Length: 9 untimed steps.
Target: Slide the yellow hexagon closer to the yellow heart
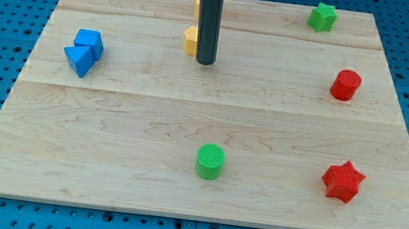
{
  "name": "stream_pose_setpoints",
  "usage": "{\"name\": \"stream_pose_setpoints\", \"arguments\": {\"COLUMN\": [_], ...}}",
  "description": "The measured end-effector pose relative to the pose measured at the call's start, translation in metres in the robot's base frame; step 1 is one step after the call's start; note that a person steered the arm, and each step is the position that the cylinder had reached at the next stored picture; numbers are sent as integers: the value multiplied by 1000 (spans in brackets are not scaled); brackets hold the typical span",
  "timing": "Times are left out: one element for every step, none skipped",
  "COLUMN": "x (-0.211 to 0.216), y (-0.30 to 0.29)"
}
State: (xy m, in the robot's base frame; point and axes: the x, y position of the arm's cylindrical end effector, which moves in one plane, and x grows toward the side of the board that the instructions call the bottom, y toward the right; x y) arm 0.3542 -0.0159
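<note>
Green cylinder (210, 161) at the worktop's (104, 165) near edge; rod behind it.
No claw fitted; my tip (205, 61) touches the right side of one yellow block (190, 41), another yellow block (197, 4) just beyond; its shape indistinct.

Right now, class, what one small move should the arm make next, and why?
Probably a short push toward the view's top. My tip sits just right of one yellow block; the other yellow block is above it, mostly hidden by the rod. The other's shape cannot be told.
</note>
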Motion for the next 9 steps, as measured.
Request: {"name": "stream_pose_setpoints", "arguments": {"x": [-5,-5,-5,-5,-14,-24,-41,-59,-69], "y": [-5,-16,-20,-24,-27,-27,-27,-27,-27]}}
